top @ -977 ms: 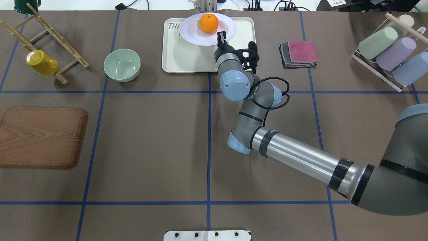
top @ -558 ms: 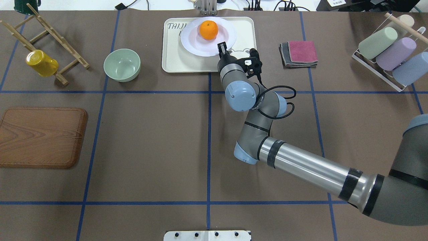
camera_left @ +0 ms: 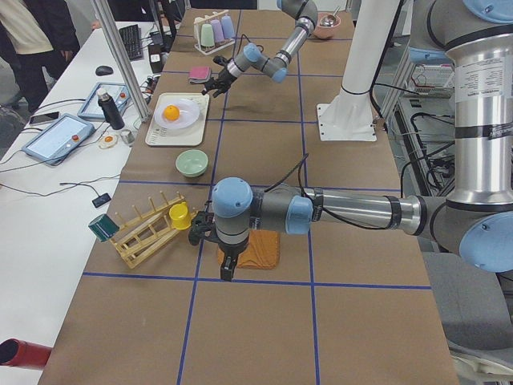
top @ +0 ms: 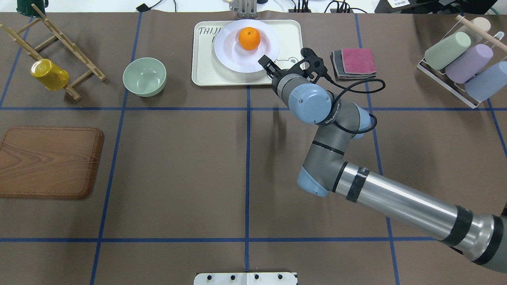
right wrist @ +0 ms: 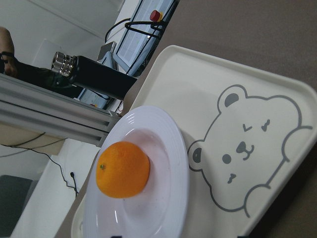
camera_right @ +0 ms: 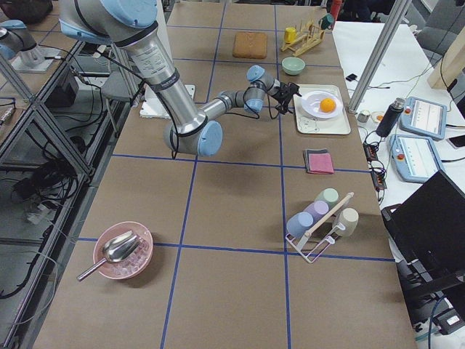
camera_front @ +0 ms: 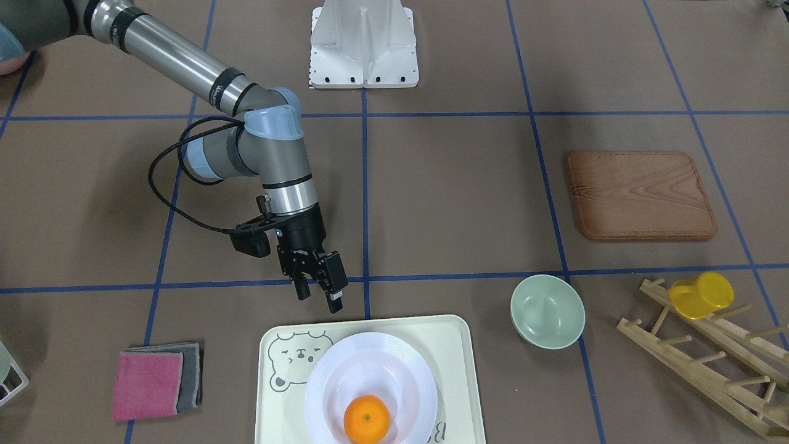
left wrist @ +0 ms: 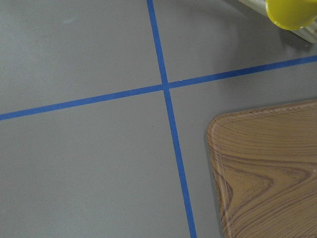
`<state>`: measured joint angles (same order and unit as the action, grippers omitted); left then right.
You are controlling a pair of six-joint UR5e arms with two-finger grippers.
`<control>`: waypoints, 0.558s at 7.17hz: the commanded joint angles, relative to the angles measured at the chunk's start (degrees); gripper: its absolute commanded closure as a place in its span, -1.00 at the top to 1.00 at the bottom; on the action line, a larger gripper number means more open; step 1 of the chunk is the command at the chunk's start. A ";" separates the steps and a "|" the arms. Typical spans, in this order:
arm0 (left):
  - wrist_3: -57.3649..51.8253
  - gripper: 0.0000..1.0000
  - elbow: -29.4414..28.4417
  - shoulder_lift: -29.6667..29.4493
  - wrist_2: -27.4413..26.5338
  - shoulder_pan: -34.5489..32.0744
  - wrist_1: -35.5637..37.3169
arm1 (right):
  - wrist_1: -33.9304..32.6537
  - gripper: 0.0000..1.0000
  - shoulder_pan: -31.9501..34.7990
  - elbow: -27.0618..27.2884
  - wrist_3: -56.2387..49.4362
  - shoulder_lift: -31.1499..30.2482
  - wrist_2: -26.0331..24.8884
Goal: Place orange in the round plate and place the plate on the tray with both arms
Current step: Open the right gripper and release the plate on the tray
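Note:
The orange [top: 249, 38] [camera_front: 367, 419] lies in the sunken centre of the white round plate [top: 229, 55] [camera_front: 394, 364]. The plate rests on the cream bear tray [top: 204, 71] [camera_front: 450, 345] at the table's far edge. My right gripper [camera_front: 317, 299] [top: 265, 62] hovers open and empty just off the tray's near edge, apart from the plate. The right wrist view looks at the orange [right wrist: 123, 169], plate [right wrist: 168, 139] and tray [right wrist: 198, 84]. My left gripper [camera_left: 227, 271] shows only in the exterior left view, above the wooden board; it is empty, but I cannot tell whether it is open or closed.
A pale green bowl [top: 144, 76] stands left of the tray. Folded pink and grey cloths [top: 353, 63] lie to its right. A wooden rack with a yellow cup [top: 49, 74] is at far left, a brown board [top: 47, 162] nearer, and a cup rack [top: 463, 63] at far right.
My right gripper has drawn back from the plate's rim, toward the robot and to the right. The plate with the orange has settled on the tray and stays there.

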<state>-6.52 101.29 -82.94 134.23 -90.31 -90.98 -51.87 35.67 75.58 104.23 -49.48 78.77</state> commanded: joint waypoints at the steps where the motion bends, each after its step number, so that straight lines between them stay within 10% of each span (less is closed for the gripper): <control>1: -0.16 0.96 0.48 0.76 0.33 -0.04 0.01 | -14.35 1.00 11.20 10.25 -22.47 -5.07 20.09; 4: -0.33 0.96 1.10 1.20 0.59 -0.04 0.19 | -15.54 1.00 28.43 11.08 -51.48 -14.47 41.49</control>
<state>-6.69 102.26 -82.05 134.61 -90.32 -90.89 -66.73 56.65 86.34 65.97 -59.72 111.48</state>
